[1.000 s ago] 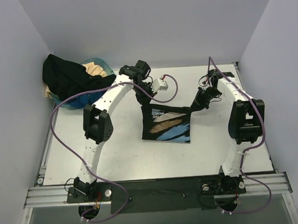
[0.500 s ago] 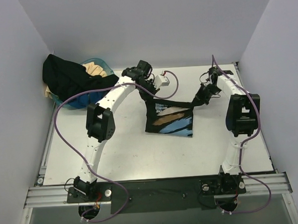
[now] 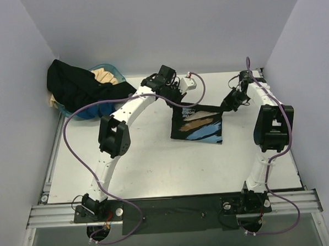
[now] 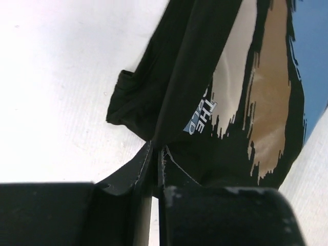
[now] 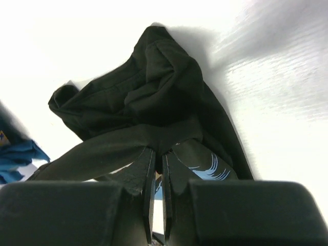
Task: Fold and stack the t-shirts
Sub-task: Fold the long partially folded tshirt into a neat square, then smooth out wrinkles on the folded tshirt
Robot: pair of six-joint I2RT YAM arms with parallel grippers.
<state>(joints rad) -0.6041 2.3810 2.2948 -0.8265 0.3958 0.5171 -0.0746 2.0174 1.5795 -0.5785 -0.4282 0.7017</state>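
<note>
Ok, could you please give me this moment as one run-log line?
left tool: shut on printed shirt | right tool: shut on printed shirt | printed shirt: top edge stretched between both tools

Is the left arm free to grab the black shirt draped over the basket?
Probably not yet: the left gripper has its jaws pinched on the printed t-shirt. Otherwise the way to the black shirt looks open.

left arm [image 3: 116, 137]: reaches forward with the elbow raised and the wrist angled inward.
left gripper [image 4: 156, 149]: your fingers stand nearly together, a thin slit between them, with the printed t-shirt [image 3: 198, 129] pinched at the tips.
right arm [image 3: 271, 129]: reaches forward with the wrist turned inward.
right gripper [image 5: 158, 154]: your fingers are pressed close, with the same cloth caught between the tips.
</note>
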